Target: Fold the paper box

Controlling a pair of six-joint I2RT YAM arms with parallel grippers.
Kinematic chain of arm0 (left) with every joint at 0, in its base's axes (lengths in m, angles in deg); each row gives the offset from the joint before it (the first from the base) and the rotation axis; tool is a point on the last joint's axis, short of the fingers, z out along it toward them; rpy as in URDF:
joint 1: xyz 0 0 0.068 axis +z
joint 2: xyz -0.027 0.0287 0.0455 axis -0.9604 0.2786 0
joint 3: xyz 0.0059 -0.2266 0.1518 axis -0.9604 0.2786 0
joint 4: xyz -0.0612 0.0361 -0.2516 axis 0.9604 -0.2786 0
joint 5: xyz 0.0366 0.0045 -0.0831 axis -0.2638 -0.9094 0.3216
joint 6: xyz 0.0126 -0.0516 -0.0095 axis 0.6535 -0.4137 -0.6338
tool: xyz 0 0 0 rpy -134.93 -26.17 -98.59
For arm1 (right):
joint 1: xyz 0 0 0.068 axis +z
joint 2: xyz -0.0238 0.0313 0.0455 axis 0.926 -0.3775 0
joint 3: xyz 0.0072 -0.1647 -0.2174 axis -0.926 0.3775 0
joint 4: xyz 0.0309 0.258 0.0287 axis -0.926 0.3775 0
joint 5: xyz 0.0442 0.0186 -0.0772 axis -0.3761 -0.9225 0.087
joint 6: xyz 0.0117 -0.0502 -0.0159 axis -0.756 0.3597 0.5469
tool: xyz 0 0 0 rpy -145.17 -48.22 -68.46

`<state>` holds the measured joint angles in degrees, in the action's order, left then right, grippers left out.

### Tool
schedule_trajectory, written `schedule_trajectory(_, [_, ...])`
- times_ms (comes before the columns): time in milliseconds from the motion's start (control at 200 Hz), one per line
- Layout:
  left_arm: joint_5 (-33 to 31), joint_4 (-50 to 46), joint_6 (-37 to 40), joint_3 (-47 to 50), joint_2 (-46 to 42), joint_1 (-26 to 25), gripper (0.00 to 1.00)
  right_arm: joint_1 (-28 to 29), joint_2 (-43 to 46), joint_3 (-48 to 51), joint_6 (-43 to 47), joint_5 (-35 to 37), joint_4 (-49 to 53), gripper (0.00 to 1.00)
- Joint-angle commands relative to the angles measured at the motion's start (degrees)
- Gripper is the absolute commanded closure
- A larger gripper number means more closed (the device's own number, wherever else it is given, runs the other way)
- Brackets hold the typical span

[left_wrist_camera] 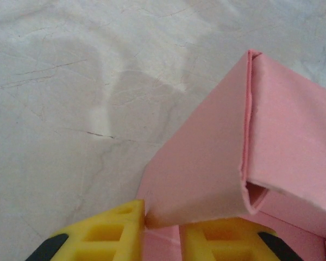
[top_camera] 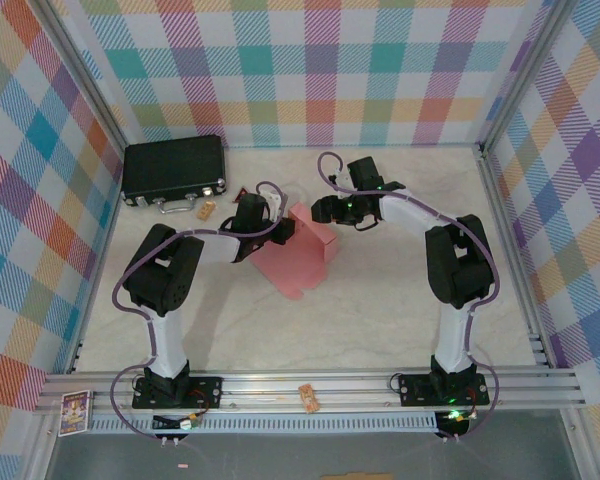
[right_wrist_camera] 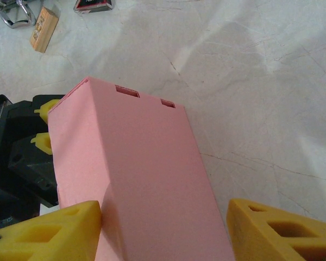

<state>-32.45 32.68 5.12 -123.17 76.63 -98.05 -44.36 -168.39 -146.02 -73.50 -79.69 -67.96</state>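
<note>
While the box (top_camera: pixel 305 258) lies mid-table, the left gripper (left_wrist_camera: pixel 162 220) pinches the edge of its folded wall. The right gripper (right_wrist_camera: pixel 164 217) straddles the box's other end, jaws wide, touching it on one side.

paper box (left_wrist_camera: pixel 271 136): cut off right, bottom | small block (right_wrist_camera: pixel 43 28): print unreadable

The box (top_camera: pixel 302 258) is thin matt card. The table (top_camera: pixel 380 320) looks smooth, marble-patterned and faintly glossy. The case (top_camera: pixel 173 168) is matt black with shiny metal latches (right_wrist_camera: pixel 13 15).
</note>
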Motion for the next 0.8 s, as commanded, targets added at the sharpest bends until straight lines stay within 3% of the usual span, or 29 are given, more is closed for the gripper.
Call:
schedule_trajectory(0, [0.36, -1.54, 0.28, 0.67, -2.15, -0.29, 0.72, -0.65, -1.01, 1.3, -1.22, 3.16, 1.78, 0.38])
schedule_trajectory(95, [-0.82, -1.75, 1.76, 3.06, -5.28, -0.29, 0.63, -1.04, 0.36, 1.61, -1.11, 4.46, 1.85, 0.37])
schedule_trajectory(280, [-1.72, -6.5, 3.14, 6.11, -13.8, -0.29, 0.55, -1.66, 2.38, 0.7, -0.4, 7.59, 3.12, 0.35])
schedule_trajectory(370, [-2.87, -9.47, 1.37, 7.64, -19.16, -0.29, 0.44, -1.74, 2.46, -0.05, 0.04, 7.93, 3.91, 0.35])
schedule_trajectory(575, [-9.53, -19.17, -9.9, 13.7, -32.23, -0.25, 0.42, -1.93, 2.05, -1.5, 1.04, 8.25, 5.14, 0.35])
schedule_trajectory(690, [-16.25, -26.92, -22.71, 17.59, -38.06, -0.2, 0.43, -1.94, 1.48, -1.57, 1.29, 8.36, 5.39, 0.35])
schedule_trajectory(795, [-15.27, -29.08, -29.59, 21.5, -40.36, -0.26, 0.43, -1.99, 1.15, -1.56, 1.41, 8.23, 5.35, 0.35])
